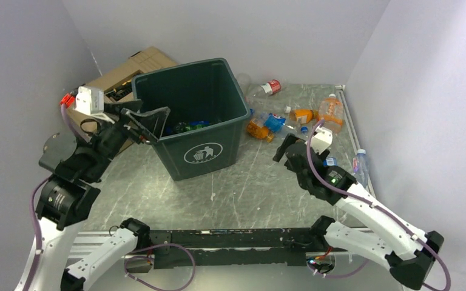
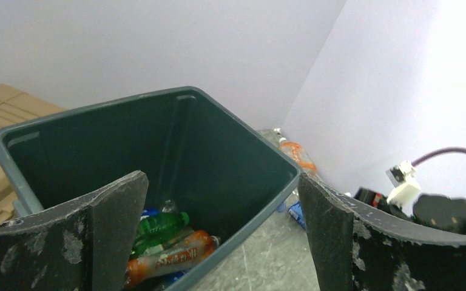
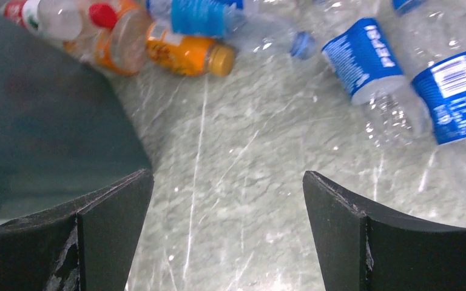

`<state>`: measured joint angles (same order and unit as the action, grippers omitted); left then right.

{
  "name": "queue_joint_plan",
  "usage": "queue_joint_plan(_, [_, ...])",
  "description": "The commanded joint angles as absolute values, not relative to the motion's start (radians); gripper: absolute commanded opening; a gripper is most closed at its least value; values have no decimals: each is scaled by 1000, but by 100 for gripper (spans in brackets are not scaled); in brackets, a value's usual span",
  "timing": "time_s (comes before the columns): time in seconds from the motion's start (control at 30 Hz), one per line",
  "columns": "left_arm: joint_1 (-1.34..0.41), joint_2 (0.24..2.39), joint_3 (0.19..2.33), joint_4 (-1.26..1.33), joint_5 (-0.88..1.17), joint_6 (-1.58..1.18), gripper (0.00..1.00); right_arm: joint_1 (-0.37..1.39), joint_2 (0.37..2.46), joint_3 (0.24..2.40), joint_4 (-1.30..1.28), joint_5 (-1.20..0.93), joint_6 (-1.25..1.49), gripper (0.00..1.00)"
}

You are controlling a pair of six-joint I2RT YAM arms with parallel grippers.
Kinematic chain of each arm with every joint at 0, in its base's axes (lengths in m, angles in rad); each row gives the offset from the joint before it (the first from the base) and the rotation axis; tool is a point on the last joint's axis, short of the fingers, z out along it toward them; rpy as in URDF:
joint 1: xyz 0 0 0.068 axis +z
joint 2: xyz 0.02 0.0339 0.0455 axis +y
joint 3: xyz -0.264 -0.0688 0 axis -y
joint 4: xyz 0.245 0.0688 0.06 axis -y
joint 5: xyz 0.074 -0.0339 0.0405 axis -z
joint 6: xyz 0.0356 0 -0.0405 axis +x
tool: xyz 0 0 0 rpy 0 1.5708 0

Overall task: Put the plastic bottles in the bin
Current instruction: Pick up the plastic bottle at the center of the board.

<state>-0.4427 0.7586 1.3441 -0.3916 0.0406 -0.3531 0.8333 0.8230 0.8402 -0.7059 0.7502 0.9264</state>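
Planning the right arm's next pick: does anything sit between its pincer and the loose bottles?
Nothing visible. The right pincer is open above the table, blue-labelled bottles lying just ahead; the bin stands aside.

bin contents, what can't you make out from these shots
1. Bottle count in the bin: top view, near wall hides most; left wrist view, a finger of the left gripper covers part of the pile.
2. Blue-label bottle: right wrist view, cut off by the right edge.
3. Clear bottle by the right wall: top view, too small to read its label.
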Motion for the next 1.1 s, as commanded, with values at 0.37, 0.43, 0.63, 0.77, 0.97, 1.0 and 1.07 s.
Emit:
queue_joint_plan(0.37, [-445, 622, 1301, -555, 81, -383, 99, 169, 946, 848, -515, 285, 742, 98])
queue_joint_plan(0.43, [-444, 603, 1313, -588, 69, -382, 98, 123, 961, 810, -472, 246, 730, 98])
queue_joint_plan(0.63, [-445, 541, 1336, -631, 58, -378, 98, 68, 1006, 726, -383, 222, 701, 98])
queue_joint_plan(0.77, [-445, 522, 1353, -650, 36, -366, 98, 39, 1035, 731, -373, 241, 672, 98])
queue_joint_plan(0.97, [-445, 516, 1369, -714, 6, -410, 96, 20, 1000, 676, -332, 290, 756, 96])
queue_joint_plan(1.0, [-445, 506, 1352, -707, 2, -427, 96, 20, 988, 661, -320, 280, 787, 96])
queue_joint_plan(1.07, [-445, 484, 1312, -674, 2, -457, 95, 20, 960, 627, -292, 271, 825, 95])
